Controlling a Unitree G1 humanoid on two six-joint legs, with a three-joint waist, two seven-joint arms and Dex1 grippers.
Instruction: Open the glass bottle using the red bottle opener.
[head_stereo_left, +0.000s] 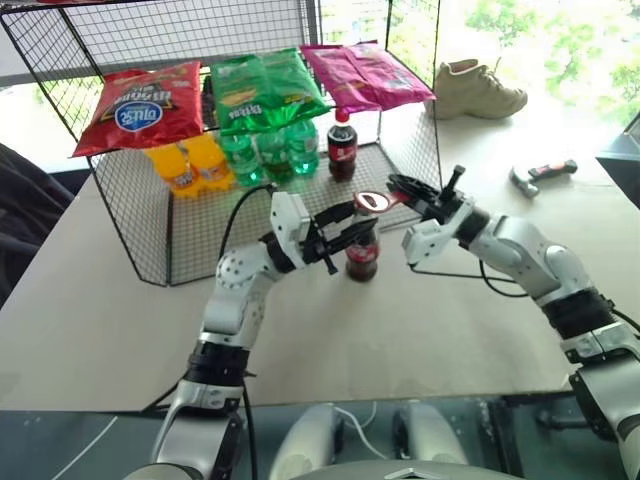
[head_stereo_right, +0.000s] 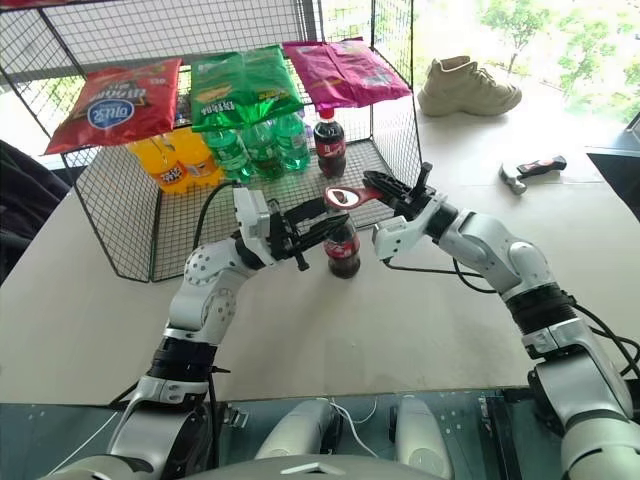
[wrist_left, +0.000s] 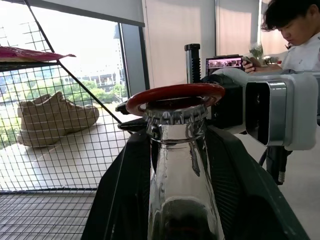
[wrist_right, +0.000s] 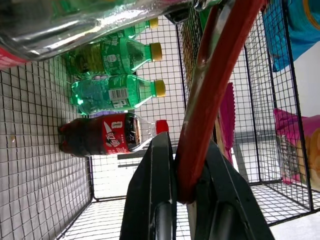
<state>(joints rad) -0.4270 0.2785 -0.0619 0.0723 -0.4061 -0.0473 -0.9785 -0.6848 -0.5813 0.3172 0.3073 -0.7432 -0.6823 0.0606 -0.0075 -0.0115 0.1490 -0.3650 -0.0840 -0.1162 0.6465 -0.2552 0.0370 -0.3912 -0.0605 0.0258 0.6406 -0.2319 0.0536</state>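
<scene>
**A:** So where's the small contoured clear-glass cola bottle (head_stereo_left: 362, 255) sitting?

**B:** Upright on the tan table (head_stereo_left: 90, 330), just in front of the black wire rack (head_stereo_left: 150, 250). The left gripper (head_stereo_left: 352, 228) has its black fingers clamped around it.

**A:** And the flat red bottle opener (head_stereo_left: 375, 201)?

**B:** Pinched by its handle in the right gripper (head_stereo_left: 405, 190), jaws closed tight. Its ring head sits over the crimped metal cap (wrist_left: 176, 114), which is on.

The bottle (head_stereo_left: 362, 255) at frame centre is partly hidden by the left gripper (head_stereo_left: 352, 228), and the bottom edge of the left wrist view cuts off its lower body. The opener (wrist_right: 210, 95) runs past the top edge of the right wrist view, its ring unseen there.
</scene>
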